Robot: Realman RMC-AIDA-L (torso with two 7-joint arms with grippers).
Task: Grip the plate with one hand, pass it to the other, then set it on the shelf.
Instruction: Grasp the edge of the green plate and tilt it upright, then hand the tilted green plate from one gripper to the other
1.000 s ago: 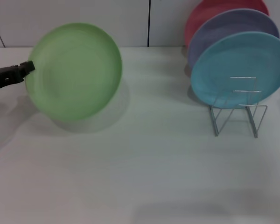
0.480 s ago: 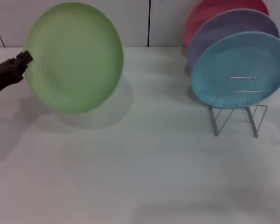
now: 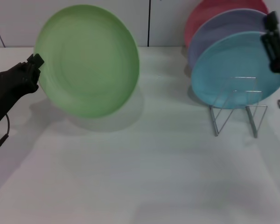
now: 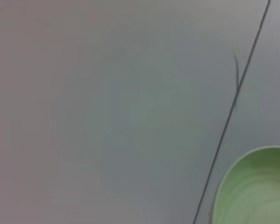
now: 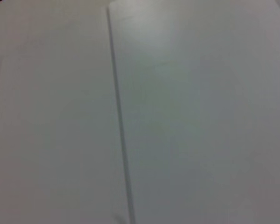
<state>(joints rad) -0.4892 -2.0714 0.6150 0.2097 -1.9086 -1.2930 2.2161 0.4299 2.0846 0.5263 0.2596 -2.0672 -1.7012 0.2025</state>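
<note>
The light green plate (image 3: 89, 60) hangs tilted, almost on edge, above the white table at the left of the head view. My left gripper (image 3: 36, 61) is shut on the plate's left rim. A part of the plate's rim (image 4: 252, 186) also shows in the left wrist view against the wall. The shelf (image 3: 237, 109), a low silver wire rack, stands on the right. My right gripper (image 3: 273, 39) is up at the right edge, in front of the plates on the rack. The right wrist view holds only wall.
On the rack stand a turquoise plate (image 3: 233, 70) in front, a lavender plate (image 3: 224, 28) behind it and a red plate (image 3: 210, 11) at the back. The rack's front loops hold nothing. A wall with a dark seam (image 3: 149, 23) closes the far side of the table.
My left gripper has carried the green plate to the right, toward the middle. My right gripper has come into view at the right edge, by the rack.
</note>
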